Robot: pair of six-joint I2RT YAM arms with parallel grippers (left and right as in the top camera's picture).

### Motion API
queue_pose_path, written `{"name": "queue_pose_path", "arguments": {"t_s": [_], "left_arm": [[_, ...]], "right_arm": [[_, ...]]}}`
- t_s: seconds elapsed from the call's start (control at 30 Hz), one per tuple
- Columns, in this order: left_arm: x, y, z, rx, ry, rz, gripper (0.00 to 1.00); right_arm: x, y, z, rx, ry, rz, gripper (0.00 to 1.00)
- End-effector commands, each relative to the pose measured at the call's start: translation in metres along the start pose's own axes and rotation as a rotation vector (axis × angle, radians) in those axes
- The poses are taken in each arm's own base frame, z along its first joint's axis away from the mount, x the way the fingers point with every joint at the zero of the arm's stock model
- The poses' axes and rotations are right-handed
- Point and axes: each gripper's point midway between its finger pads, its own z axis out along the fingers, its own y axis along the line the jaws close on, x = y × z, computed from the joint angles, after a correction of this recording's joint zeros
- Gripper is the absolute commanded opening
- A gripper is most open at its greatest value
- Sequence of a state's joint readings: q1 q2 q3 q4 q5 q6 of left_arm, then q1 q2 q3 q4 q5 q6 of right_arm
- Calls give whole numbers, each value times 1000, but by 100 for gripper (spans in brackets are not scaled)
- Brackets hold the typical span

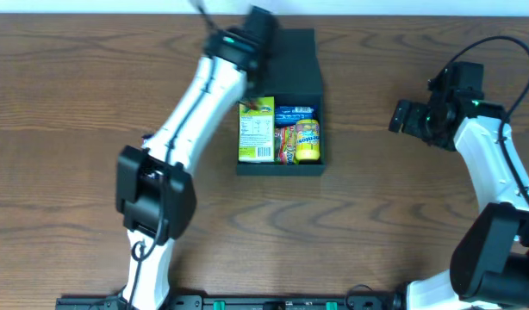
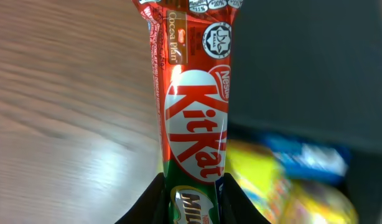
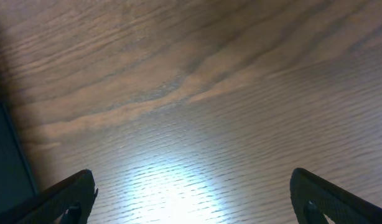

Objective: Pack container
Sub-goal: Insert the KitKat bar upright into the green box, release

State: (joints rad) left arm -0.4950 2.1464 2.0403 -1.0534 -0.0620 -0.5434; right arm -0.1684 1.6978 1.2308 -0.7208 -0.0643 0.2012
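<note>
Left gripper (image 2: 191, 190), clamped on a KitKat bar (image 2: 194, 118), hovers at the eleven o'clock corner of the container (image 1: 282, 170), mid-table (image 1: 75, 86). Right gripper (image 3: 192, 196) hangs wide open at three o'clock. The placing step looks under way; next, probably, lowering the bar onto the table left of the container.
</note>
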Motion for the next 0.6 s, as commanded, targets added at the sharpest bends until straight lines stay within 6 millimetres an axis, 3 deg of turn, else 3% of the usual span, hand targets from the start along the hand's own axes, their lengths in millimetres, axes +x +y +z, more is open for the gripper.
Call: {"name": "queue_pose_path", "arguments": {"t_s": [0.0,0.23,0.57], "left_arm": [[18,-30,-12,17,-7,125,19],[70,-80,-22,50,24,333,20],[79,-70,-22,13,69,264,20]], "right_arm": [[-5,-7,-1,13,-9,19,99],[-12,-8,-1,10,-34,18,99],[-10,-8,-1,11,-30,19,99]]}}
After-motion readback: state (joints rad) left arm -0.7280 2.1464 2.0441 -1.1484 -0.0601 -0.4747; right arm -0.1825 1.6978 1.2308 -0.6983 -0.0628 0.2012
